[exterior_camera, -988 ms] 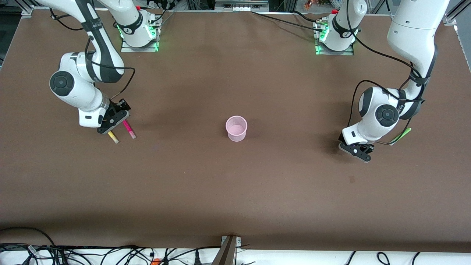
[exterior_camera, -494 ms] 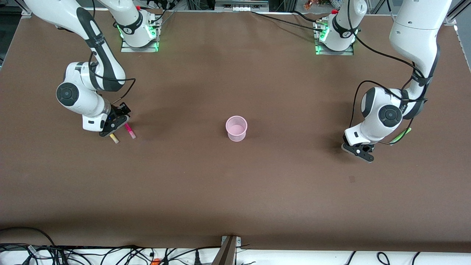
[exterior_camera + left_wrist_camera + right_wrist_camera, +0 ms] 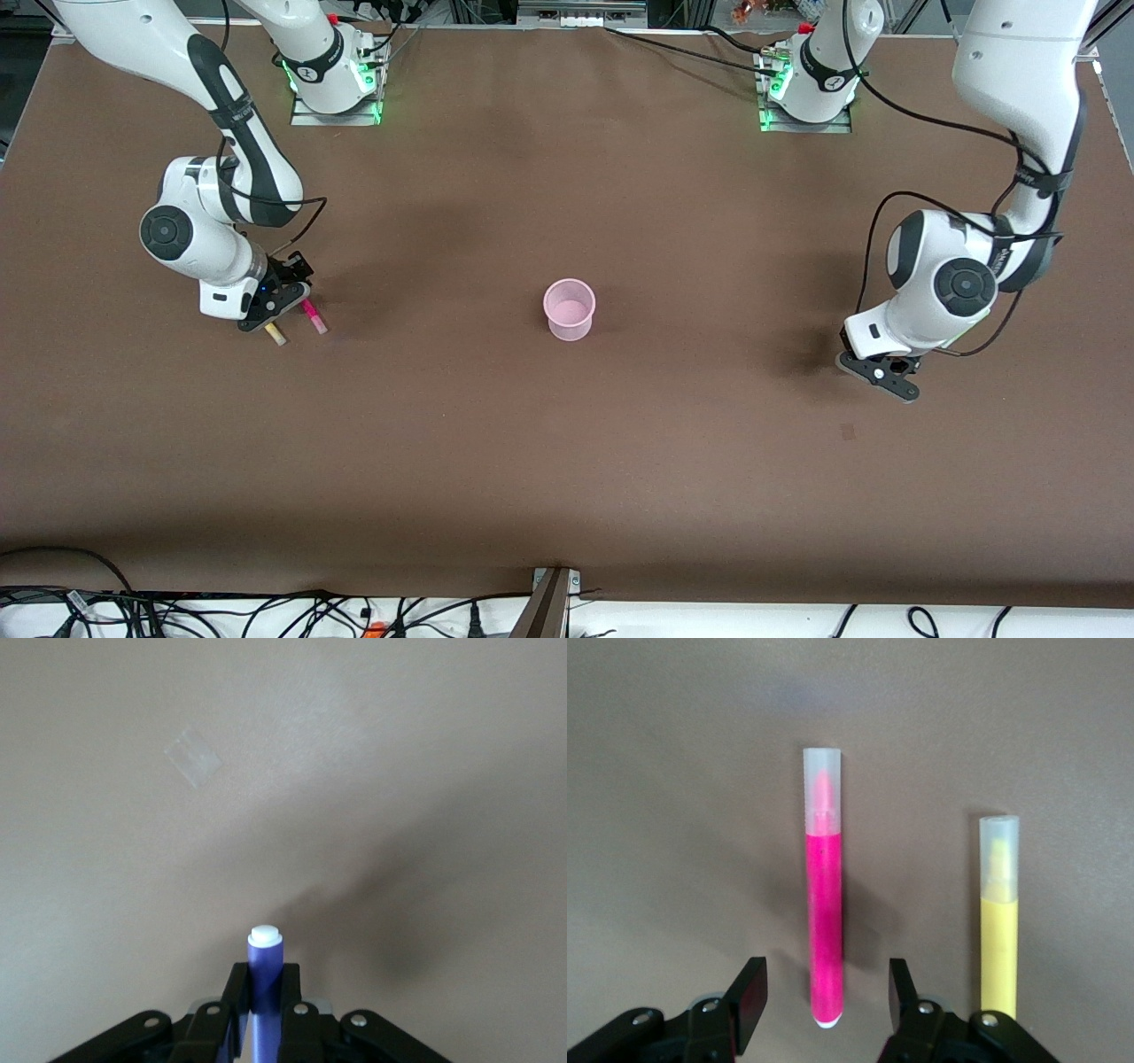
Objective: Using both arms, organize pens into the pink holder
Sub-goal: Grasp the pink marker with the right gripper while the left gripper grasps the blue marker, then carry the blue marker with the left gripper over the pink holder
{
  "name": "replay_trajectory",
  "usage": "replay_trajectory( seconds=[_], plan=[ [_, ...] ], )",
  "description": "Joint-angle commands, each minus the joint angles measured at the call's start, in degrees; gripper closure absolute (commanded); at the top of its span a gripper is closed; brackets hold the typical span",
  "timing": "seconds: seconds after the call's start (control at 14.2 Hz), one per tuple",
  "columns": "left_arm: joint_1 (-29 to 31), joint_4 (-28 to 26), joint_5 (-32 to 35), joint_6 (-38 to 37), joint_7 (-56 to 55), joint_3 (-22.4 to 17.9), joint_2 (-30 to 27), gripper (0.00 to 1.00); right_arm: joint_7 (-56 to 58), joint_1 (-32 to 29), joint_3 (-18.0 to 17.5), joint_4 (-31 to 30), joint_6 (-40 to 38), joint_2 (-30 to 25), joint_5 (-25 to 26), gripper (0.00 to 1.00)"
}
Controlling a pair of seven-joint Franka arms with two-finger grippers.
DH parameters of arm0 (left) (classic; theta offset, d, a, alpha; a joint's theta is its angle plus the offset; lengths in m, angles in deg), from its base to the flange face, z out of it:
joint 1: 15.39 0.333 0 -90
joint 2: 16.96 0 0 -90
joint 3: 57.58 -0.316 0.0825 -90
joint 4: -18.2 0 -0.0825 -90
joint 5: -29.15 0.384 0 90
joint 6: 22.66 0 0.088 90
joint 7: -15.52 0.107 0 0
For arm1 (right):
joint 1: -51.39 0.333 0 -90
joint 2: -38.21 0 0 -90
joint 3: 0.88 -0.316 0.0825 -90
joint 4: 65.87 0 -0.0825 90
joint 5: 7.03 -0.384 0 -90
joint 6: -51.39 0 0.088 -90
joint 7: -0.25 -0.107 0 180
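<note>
The pink holder [image 3: 569, 308] stands upright at the table's middle. My right gripper [image 3: 285, 299] is low over the table toward the right arm's end. In the right wrist view it is open [image 3: 827, 988], its jaws on either side of the magenta pen's [image 3: 824, 921] end. The magenta pen [image 3: 312, 317] lies flat, with the yellow pen [image 3: 998, 921] parallel beside it, outside the jaws; its tip shows in the front view [image 3: 275, 333]. My left gripper [image 3: 881, 376] is shut on the purple pen [image 3: 264, 961] toward the left arm's end. The light green pen is hidden.
A small pale square mark [image 3: 848, 431] lies on the brown table nearer the camera than the left gripper; it also shows in the left wrist view [image 3: 193, 757]. The arm bases [image 3: 335, 80] stand along the table's edge farthest from the camera.
The right gripper has dropped lower over the magenta pen's end. The left arm has shifted toward its end of the table and now covers the light green pen.
</note>
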Motion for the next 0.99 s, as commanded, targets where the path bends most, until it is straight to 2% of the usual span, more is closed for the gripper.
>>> replay_trajectory(
  seconds=[0.0,0.14,0.28,0.49,0.71,0.92],
  plan=[
    [0.22,9.15,-1.16,-15.38,1.6,3.89,-1.58,1.0,-0.15,-0.21,-0.06,-0.74,1.51,0.26,-0.14,0.37],
    [0.13,14.17,-8.69,-23.92,1.69,5.84,-1.58,1.0,-1.2,-0.13,-0.15,-0.74,1.87,0.35,-0.23,0.37],
    [-0.4,16.99,-15.73,-27.64,3.17,7.33,-1.58,1.0,-4.53,0.14,-0.32,-0.74,1.96,1.22,-0.14,0.45],
    [-0.83,17.79,-27.24,-27.39,7.13,11.28,-1.23,1.0,-4.64,0.31,-0.33,-0.74,2.05,1.32,-0.14,0.46],
    [-1.1,17.8,-35.51,-25.2,10.2,16.29,0.17,1.0,-3.76,0.31,-0.32,-0.74,3.98,2.11,-0.14,0.48],
    [-1.71,17.79,-43.34,-20.38,18.54,20.25,3.69,1.0,-3.76,0.31,-0.32,-0.74,3.98,2.02,-0.14,0.65]
  ],
)
